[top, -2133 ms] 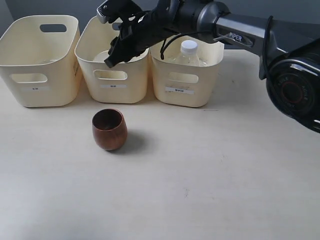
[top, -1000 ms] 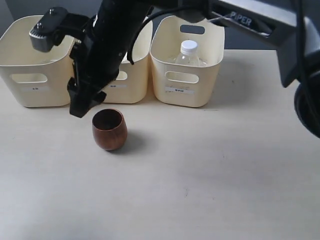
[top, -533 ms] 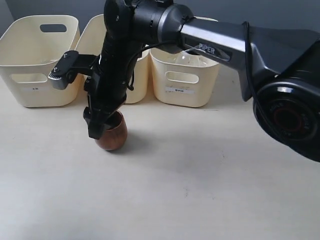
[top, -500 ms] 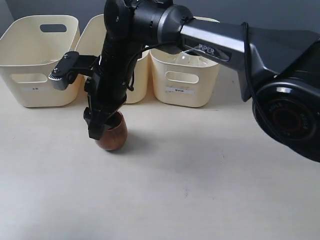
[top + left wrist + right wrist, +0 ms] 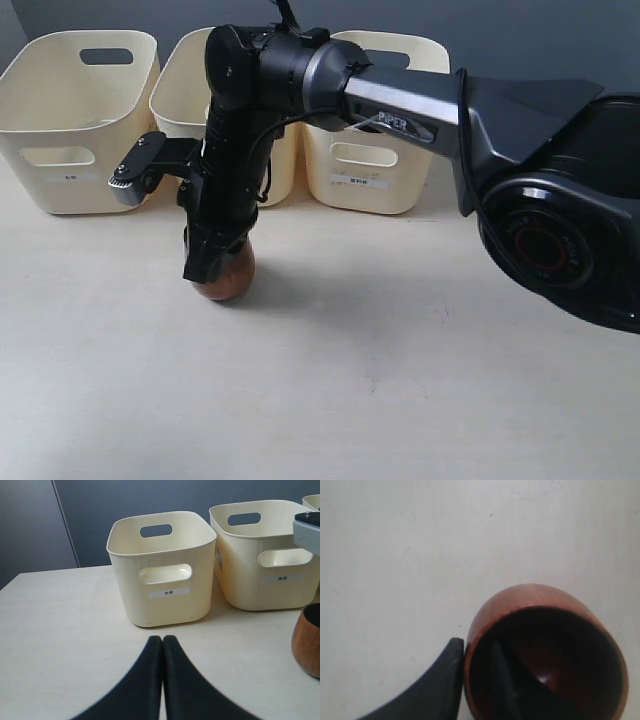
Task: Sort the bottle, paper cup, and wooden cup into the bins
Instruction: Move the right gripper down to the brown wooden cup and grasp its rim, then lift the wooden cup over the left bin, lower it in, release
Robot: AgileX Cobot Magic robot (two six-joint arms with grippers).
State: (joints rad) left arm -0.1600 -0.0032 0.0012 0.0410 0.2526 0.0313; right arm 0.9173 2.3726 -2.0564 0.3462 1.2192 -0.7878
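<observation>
The three bins (image 5: 228, 130) stand in a row along the desk's (image 5: 400, 380) far edge, walling it off. Just before them, the right arm (image 5: 240, 170) and wooden cup (image 5: 225, 280) block the way; desk nearer the camera lies open.

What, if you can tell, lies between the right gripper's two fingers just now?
The wooden cup's wall: in the right wrist view one finger sits outside the rim and the other inside the bowl.

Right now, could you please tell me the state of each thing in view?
wooden cup: upright on the table, rim between the right gripper's fingers.
right gripper: one finger inside the cup, one outside.
left gripper: shut, empty.
left bin: upright, looks empty.
</observation>
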